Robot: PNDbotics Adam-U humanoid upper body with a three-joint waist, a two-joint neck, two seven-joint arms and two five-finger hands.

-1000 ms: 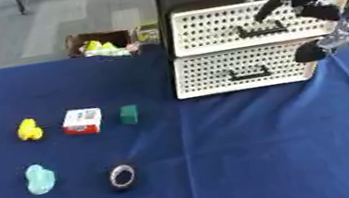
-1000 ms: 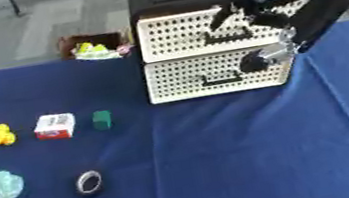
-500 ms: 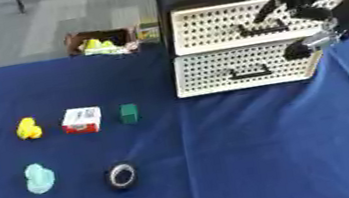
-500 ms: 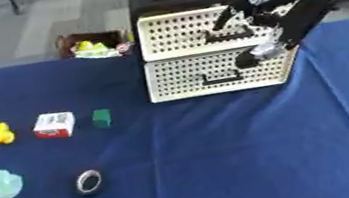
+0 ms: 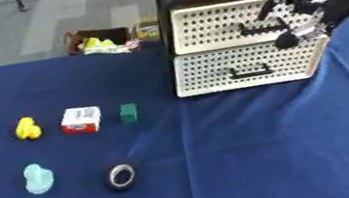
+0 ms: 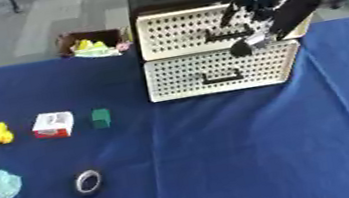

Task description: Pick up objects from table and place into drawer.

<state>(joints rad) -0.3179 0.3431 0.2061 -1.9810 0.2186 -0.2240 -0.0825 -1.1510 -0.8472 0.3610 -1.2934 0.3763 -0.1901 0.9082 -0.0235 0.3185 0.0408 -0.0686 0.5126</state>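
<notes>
Drawer unit (image 5: 241,49), cream and perforated with two stacked drawers, sits at the table's far edge, right of centre, both drawers looking closed. Right hand (image 6: 275,15) comes in from the upper right and sits against the top drawer's front by its dark handle (image 5: 257,30), fingers curled there; whether they actually hook the handle I cannot tell. On the blue table (image 5: 250,159), well apart from the drawers toward the left edge: a yellow toy (image 5: 27,128), a red and white box (image 5: 81,120), a green block (image 5: 128,113) in a row; nearer the front edge a pale teal object (image 5: 38,177) and a roll of tape (image 5: 121,176). Left hand not visible.
</notes>
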